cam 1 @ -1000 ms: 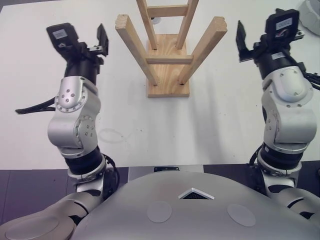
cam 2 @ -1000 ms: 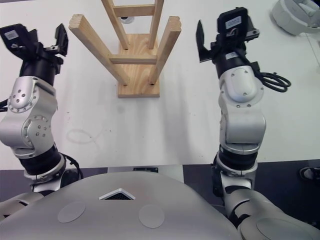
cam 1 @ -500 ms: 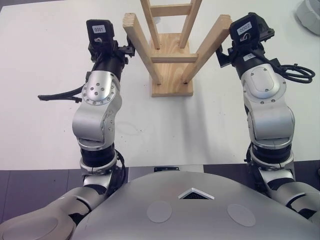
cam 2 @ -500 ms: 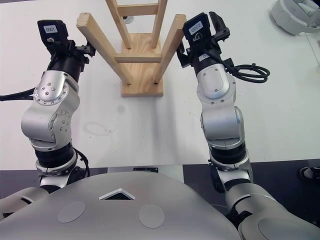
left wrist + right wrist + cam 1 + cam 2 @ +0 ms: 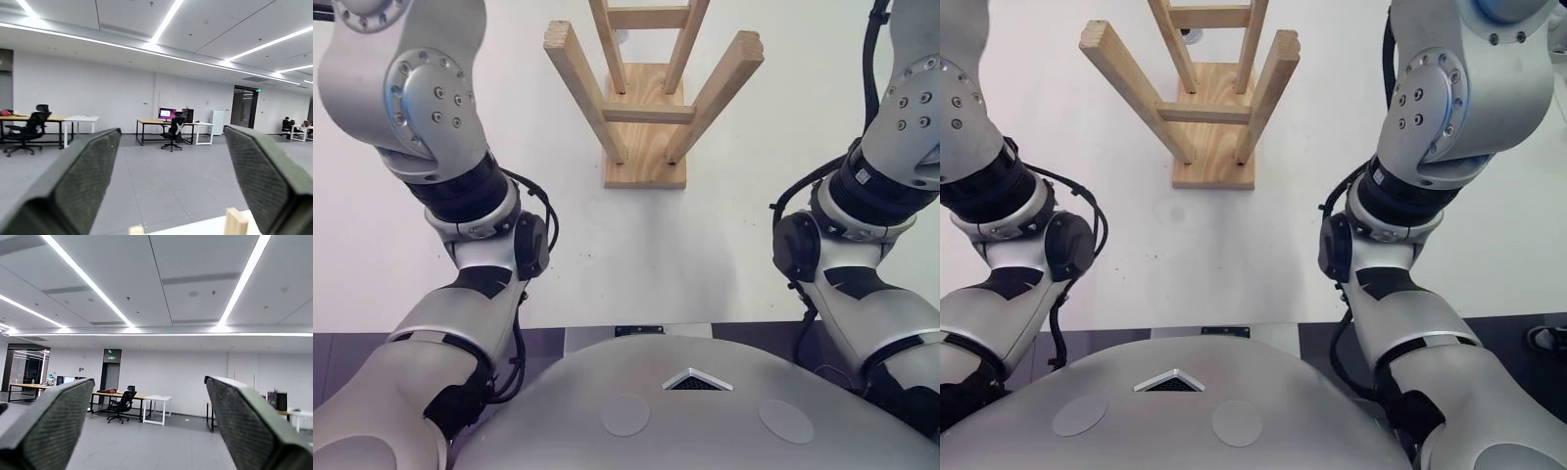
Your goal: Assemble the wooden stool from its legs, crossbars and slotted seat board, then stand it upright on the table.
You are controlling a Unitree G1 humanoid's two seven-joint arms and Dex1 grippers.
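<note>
The stool [image 5: 644, 108] is assembled and sits upside down on the white counter [image 5: 705, 264]. Its seat board [image 5: 644, 171] lies flat on the surface and its four legs splay up toward the head camera. The two near legs, left [image 5: 582, 88] and right [image 5: 715, 93], lean outward. A crossbar [image 5: 646, 115] joins them partway up, and a second crossbar [image 5: 646, 18] links the far pair. The far legs run out past the top edge of the head views.

The seat board lies well in from the counter's near edge [image 5: 636, 328], with a wide stretch of white surface between them. More white surface runs out to either side of the board.

The left arm [image 5: 431, 108] and right arm [image 5: 891, 127] rise steeply at the sides of the head views and pass out through the top. Each is well apart from the stool, with a gap between each arm and the nearest leg.

In the left wrist view the left end effector [image 5: 172, 147] is spread wide, holding nothing. Its fingers [image 5: 83, 181] frame an office floor with desks and chairs. The tips of two stool legs [image 5: 236, 223] show below it, not touching.

The right end effector [image 5: 150, 382] is likewise spread and holds nothing. Its fingers [image 5: 244, 426] point at the room's ceiling lights and far wall.
</note>
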